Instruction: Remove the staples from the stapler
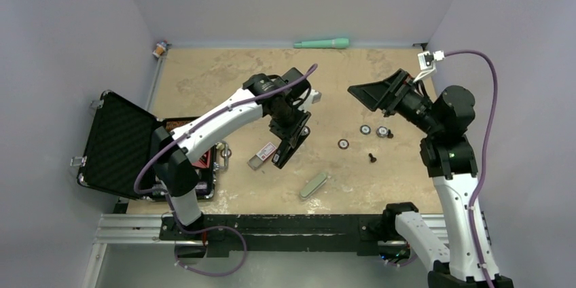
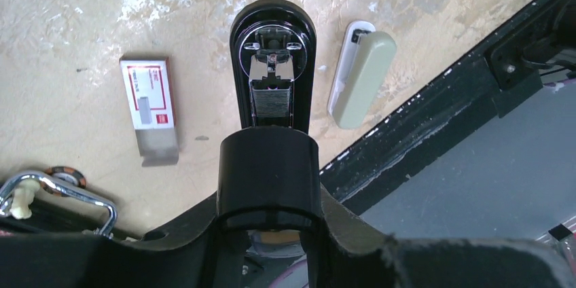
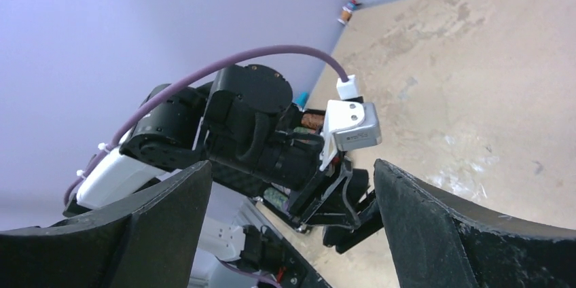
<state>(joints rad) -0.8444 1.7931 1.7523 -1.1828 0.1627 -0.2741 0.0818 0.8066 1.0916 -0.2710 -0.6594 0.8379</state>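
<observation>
Gripping the stapler (image 2: 272,11) by its near end, the left claw (image 1: 289,140) was closed partway, with the slim black body sitting between its fingers (image 2: 343,230) and pointing away from the wrist camera. The stapler's inside faced that camera, and the staples (image 2: 272,103) showed as a ridged grey strip in the metal channel. From above, the left claw tilted down over the middle of the worktop (image 1: 224,77). I could not tell whether the stapler's far tip touched the surface.

On one side of the stapler lay a small clear box (image 2: 148,94) with a red-and-white label. On the other lay a pale sage-green oblong piece (image 2: 363,77). Both were flat on the worktop and clear of the stapler.

The right claw (image 1: 372,95) hung in the air, well apart from the left one and facing it. Its jaws stood wide and held nothing.

Three small round pieces (image 1: 365,130) and two small dark ones (image 1: 372,157) lay beneath the right arm. An open black case (image 1: 119,142) sat at the left edge.
</observation>
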